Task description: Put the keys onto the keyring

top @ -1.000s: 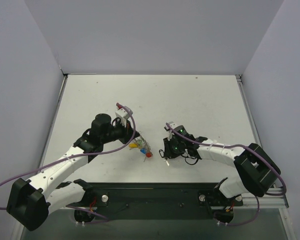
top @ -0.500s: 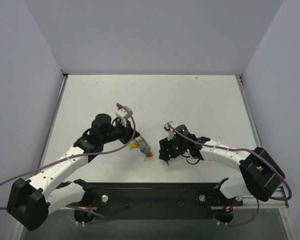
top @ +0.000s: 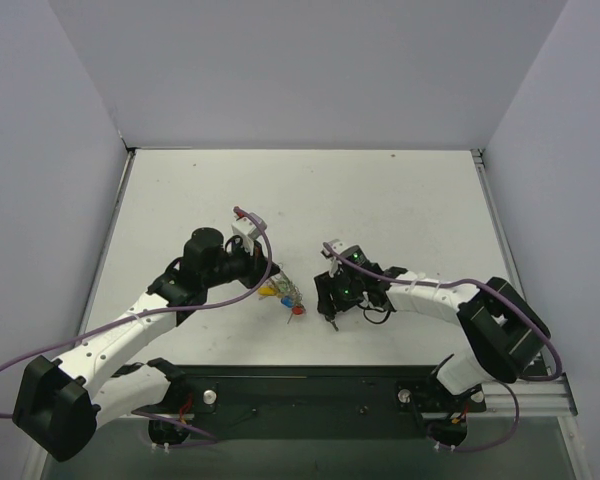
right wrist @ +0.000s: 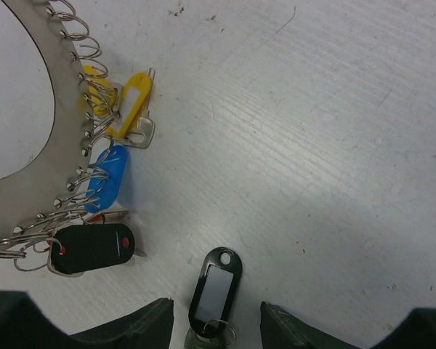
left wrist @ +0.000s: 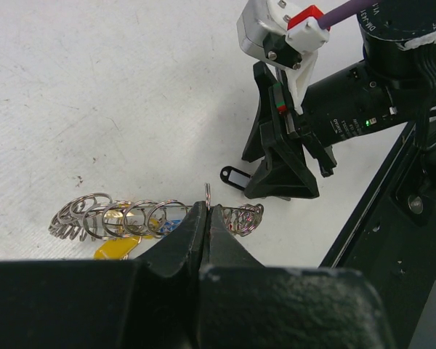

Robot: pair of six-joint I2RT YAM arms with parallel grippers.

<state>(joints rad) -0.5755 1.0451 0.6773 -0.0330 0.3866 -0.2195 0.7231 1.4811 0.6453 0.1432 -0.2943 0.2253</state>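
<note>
Low in the left wrist view, the left fingers point(left wrist: 178, 243) press together on a wire loop of the keyring point(left wrist: 105, 217), which is held above the surface point(left wrist: 94, 94). A yellow key point(right wrist: 133, 98), blue key point(right wrist: 107, 174) and black key point(right wrist: 93, 249) hang on it. The right fingers point(right wrist: 142, 323) stand apart around a loose key point(right wrist: 214, 289), bottom centre.

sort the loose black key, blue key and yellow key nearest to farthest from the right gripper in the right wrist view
1. loose black key, between the right gripper fingers
2. blue key, left, by the keyring
3. yellow key, upper left
</note>
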